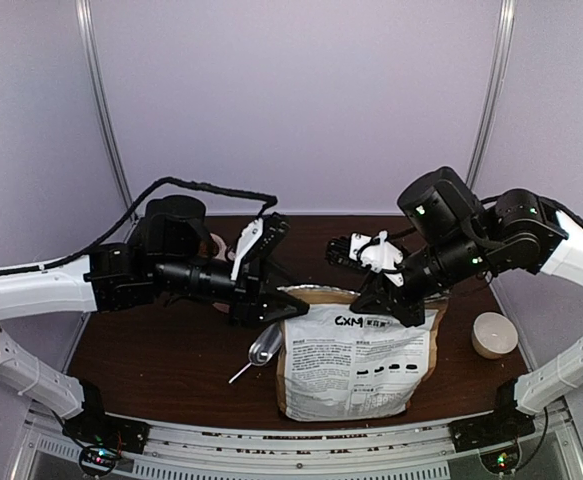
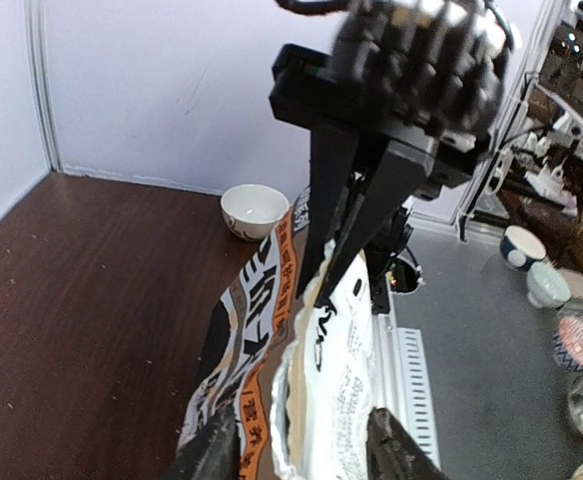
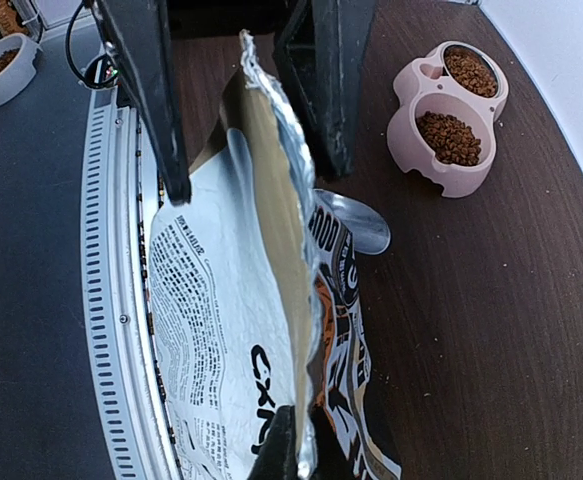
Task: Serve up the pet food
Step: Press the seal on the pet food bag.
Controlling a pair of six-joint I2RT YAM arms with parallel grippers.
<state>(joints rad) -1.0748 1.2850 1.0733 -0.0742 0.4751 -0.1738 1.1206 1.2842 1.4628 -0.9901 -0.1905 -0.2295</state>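
Observation:
The white-grey-orange bag stands at the table's near middle, its foil-lined mouth facing up. My right gripper is shut on the middle of the bag's top edge. My left gripper is open, one finger on each side of the rim's left end, apart from the foil. Pet food shows as brown kibble in both basins of the pink feeder. Any kibble inside the bag is hidden.
A shiny metal scoop lies on the table just left of the bag. A white bowl sits at the right edge. The pink feeder stands at the back left, mostly hidden behind the left arm in the top view. A slotted metal rail runs along the near edge.

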